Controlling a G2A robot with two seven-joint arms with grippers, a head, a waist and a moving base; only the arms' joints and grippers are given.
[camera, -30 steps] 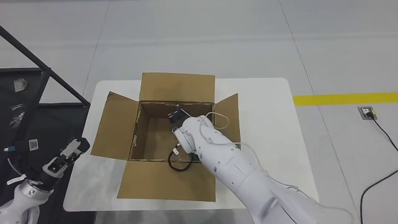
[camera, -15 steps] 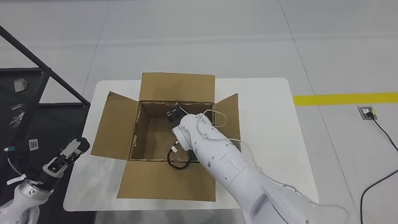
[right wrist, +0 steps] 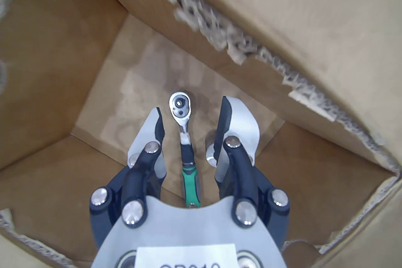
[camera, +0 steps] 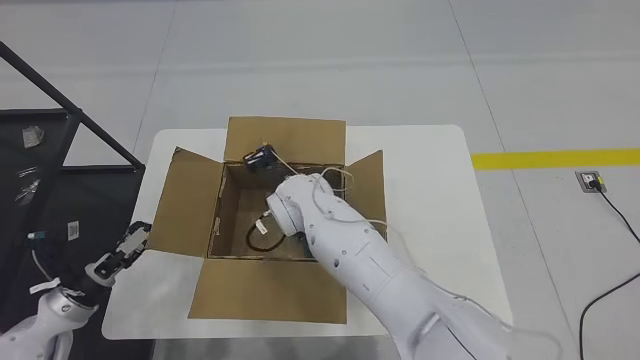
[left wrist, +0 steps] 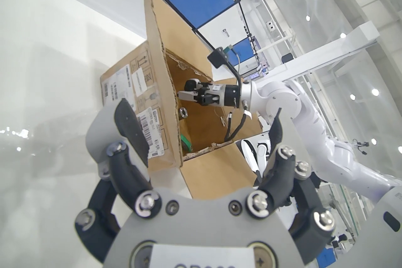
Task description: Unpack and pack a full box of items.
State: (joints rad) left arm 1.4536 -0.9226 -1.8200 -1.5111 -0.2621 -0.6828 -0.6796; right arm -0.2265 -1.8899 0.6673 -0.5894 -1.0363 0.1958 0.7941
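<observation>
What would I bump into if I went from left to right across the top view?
First the left gripper, then the cardboard box, then the short yellow floor stripe, then the floor socket.

The box [camera: 285, 140] sits on the table [camera: 430, 210], left of its middle, with the ratchet wrench [right wrist: 182, 118] on the box floor below the right gripper [right wrist: 192, 107], which is inside the box, while the left gripper [camera: 138, 232] hangs at the table's near left edge, just beside the box's left flap.
</observation>
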